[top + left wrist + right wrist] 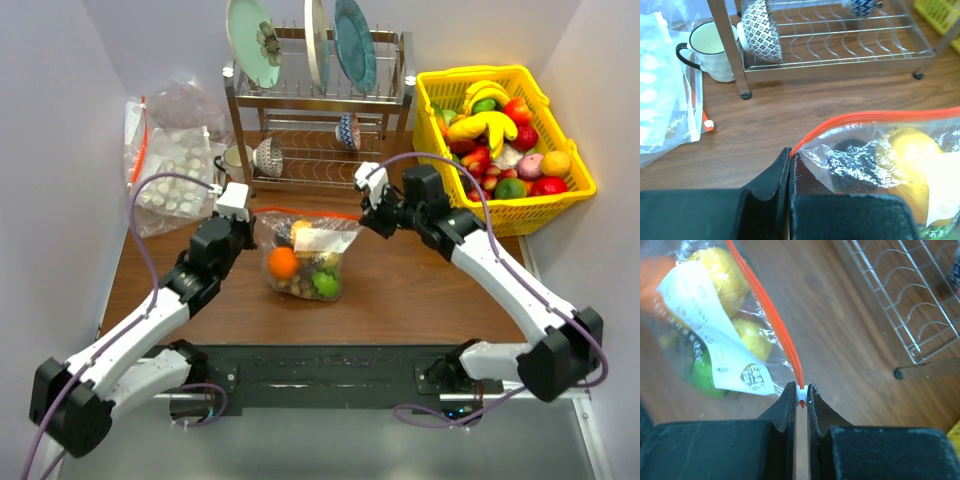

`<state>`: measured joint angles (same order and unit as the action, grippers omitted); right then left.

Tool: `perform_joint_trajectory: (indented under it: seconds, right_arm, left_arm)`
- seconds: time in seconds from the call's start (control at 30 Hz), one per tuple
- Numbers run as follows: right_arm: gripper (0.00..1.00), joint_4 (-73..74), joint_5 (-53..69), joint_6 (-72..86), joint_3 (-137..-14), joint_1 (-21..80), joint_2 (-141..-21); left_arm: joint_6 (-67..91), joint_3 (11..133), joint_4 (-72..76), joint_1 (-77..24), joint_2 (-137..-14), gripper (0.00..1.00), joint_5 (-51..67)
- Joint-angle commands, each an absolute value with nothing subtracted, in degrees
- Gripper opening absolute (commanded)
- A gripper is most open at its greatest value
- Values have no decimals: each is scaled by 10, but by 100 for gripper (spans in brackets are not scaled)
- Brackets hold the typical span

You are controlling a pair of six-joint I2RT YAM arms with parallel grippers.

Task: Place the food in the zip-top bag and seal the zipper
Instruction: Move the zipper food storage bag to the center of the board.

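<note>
The clear zip-top bag [304,256] hangs stretched between both grippers above the wooden table. Inside is the food: an orange [283,262], a green round fruit [325,283] and yellow ones [725,270], behind a white label [710,330]. The orange-red zipper [880,116] runs taut along the bag's top edge. My left gripper [790,152] is shut on the bag's left corner at the zipper's end. My right gripper [801,390] is shut on the small white slider [801,395] at the zipper's [767,305] right end.
A metal dish rack [320,110] with plates stands behind the bag, with a patterned bowl [760,30] in it and a white mug [715,47] beside it. Flat clear bags, one with white dots [165,170], lie at the back left. A yellow basket [500,140] of toy fruit sits at the back right.
</note>
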<state>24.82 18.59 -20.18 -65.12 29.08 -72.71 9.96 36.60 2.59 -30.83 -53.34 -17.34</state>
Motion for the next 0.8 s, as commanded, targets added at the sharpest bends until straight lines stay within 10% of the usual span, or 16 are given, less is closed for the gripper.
perform_joint_trajectory:
  seconds: [0.0, 0.47, 0.6, 0.77]
  right_arm:
    - [0, 179, 113, -148, -709, 280, -778]
    - [0, 117, 47, -56, -854, 255, -949]
    - [0, 119, 64, -45, -869, 254, -958]
    - [74, 111, 1, 46, -866, 255, -933]
  left_arm:
    - [111, 423, 122, -287, -598, 0, -177]
    - [132, 537, 219, -233, -782, 0, -136]
    - [140, 521, 252, -230, -772, 24, -129]
    - [146, 510, 234, -229, -729, 73, -133]
